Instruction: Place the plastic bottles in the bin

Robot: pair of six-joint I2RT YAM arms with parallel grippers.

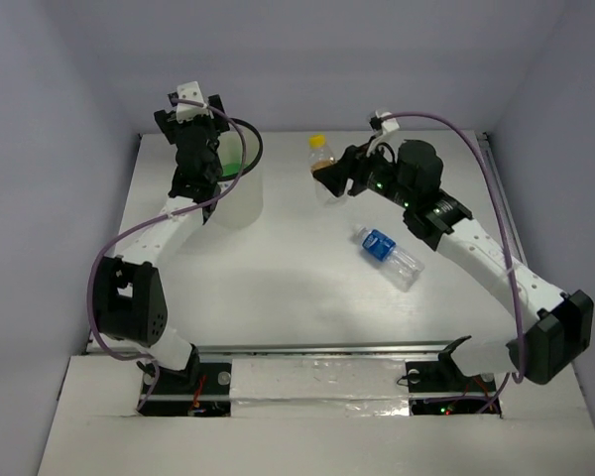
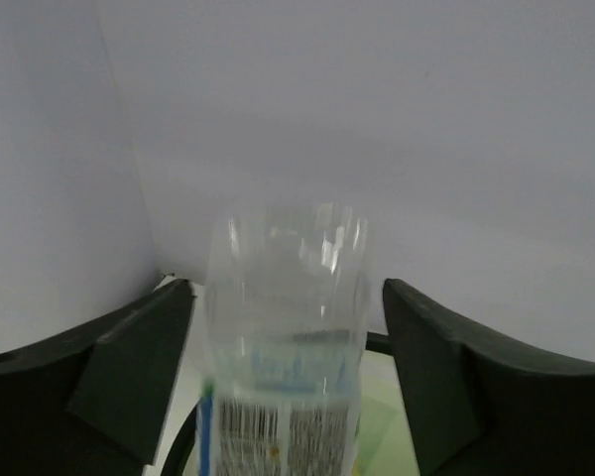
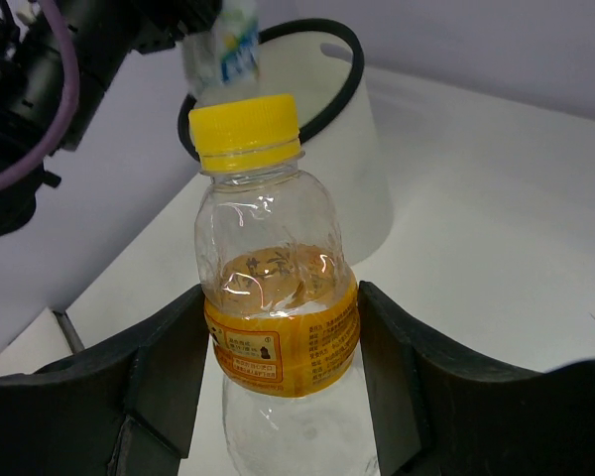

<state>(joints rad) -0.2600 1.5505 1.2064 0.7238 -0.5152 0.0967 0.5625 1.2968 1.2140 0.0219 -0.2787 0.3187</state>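
Observation:
My left gripper point(image 1: 193, 124) hangs over the bin point(image 1: 240, 198), a translucent white cylinder with a black rim. In the left wrist view its jaws point(image 2: 288, 290) stand open around a blurred clear bottle point(image 2: 283, 357) with a blue label, a gap on each side. A green bottle point(image 1: 235, 160) lies inside the bin. My right gripper point(image 3: 281, 297) is shut on the orange label of an upright yellow-capped bottle point(image 3: 278, 297), right of the bin in the top view point(image 1: 320, 159). Another clear blue-label bottle point(image 1: 388, 254) lies on the table.
The bin also shows in the right wrist view point(image 3: 362, 169), behind the yellow-capped bottle, with the left arm point(image 3: 69, 69) above its rim. Walls enclose the white table point(image 1: 278, 288) on three sides.

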